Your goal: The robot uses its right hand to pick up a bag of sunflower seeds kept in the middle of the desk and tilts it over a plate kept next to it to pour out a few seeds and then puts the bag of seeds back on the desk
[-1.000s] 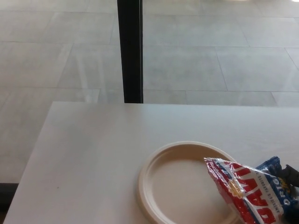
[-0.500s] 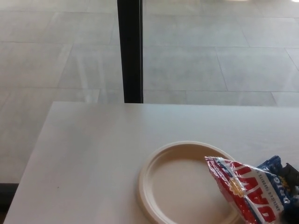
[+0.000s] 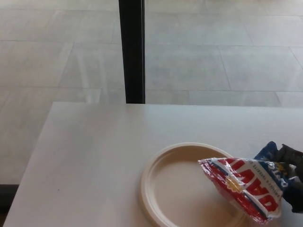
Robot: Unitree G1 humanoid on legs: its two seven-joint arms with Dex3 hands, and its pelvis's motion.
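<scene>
Your bag of sunflower seeds (image 3: 246,187), red, white and blue with a glossy wrapper, lies tipped on its side over the right part of the plate (image 3: 156,165), with its crimped end pointing toward 9 o'clock and reaching in above the plate's floor. The bag's far end runs off toward 3 o'clock, where you see the right hand (image 3: 292,177) at the picture's right edge; its black fingers (image 3: 289,153) are closed around the blue end of the bag, so the hand has hold of it, though most of the hand is cut off by the frame. The plate is round, cream-coloured, with a raised rim, and it sits on the pale desk (image 3: 94,156) toward the desk's 5 o'clock corner. Beyond the desk's far edge, at 12 o'clock, a black post (image 3: 131,52) stands upright on the grey tiled floor (image 3: 213,56).
</scene>
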